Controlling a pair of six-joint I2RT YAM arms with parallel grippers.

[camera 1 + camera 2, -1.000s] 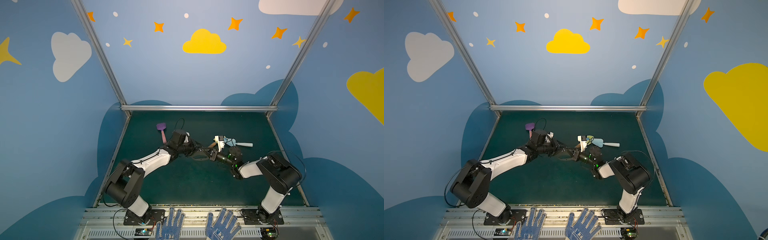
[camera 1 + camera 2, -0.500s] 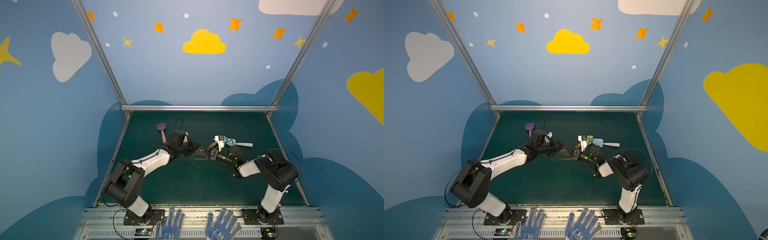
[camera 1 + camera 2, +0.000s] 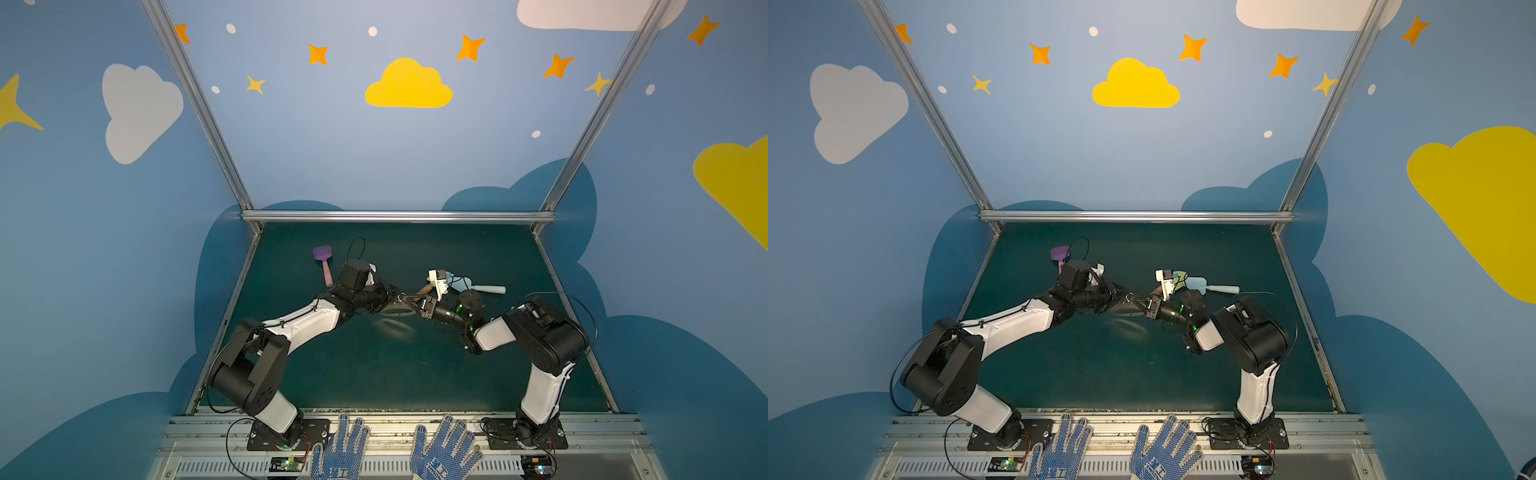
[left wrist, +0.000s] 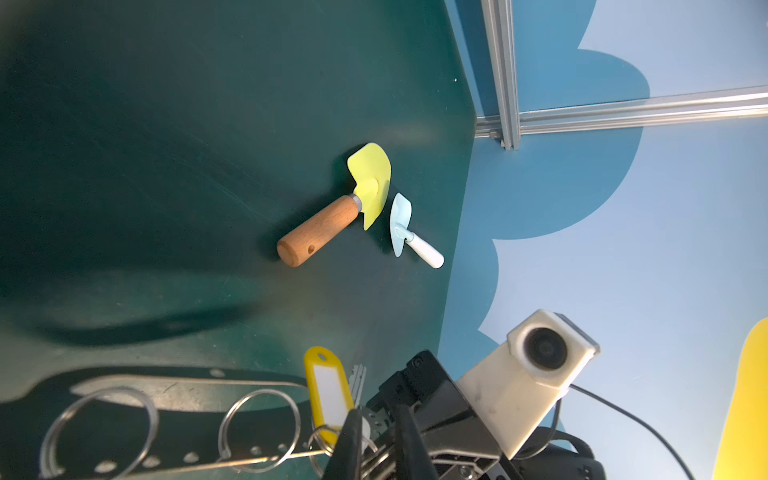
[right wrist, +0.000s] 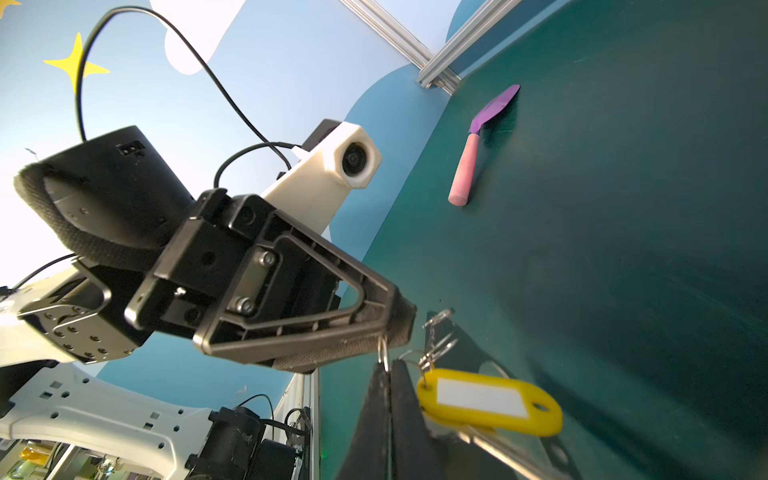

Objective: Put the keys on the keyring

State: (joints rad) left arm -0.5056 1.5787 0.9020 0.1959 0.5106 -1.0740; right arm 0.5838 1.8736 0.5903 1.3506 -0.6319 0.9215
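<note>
The 2 arms meet over the middle of the green worktop (image 3: 374, 374). The keyring (image 3: 392, 309) hangs between them, clear of the surface, with its shadow on the green below.

The right fingers (image 5: 374, 415) are pressed together at the keyring's end; whether they are on the plate or on a ring (image 4: 261, 392) I cannot tell. The left fingers (image 4: 353, 442) stand a narrow gap apart, closed on the keys (image 4: 328, 390) at their small ring, right against the right fingertips. The yellow tag (image 5: 486, 399) lies just beside the keyring's end, and the silver key (image 4: 358, 379) is behind it.

Toward the right wall, a yellow shovel (image 4: 332, 216) and a pale blue shovel (image 4: 409, 232) lie just beside each other. A purple spatula (image 5: 478, 145) lies near the left wrist, on its far side.
</note>
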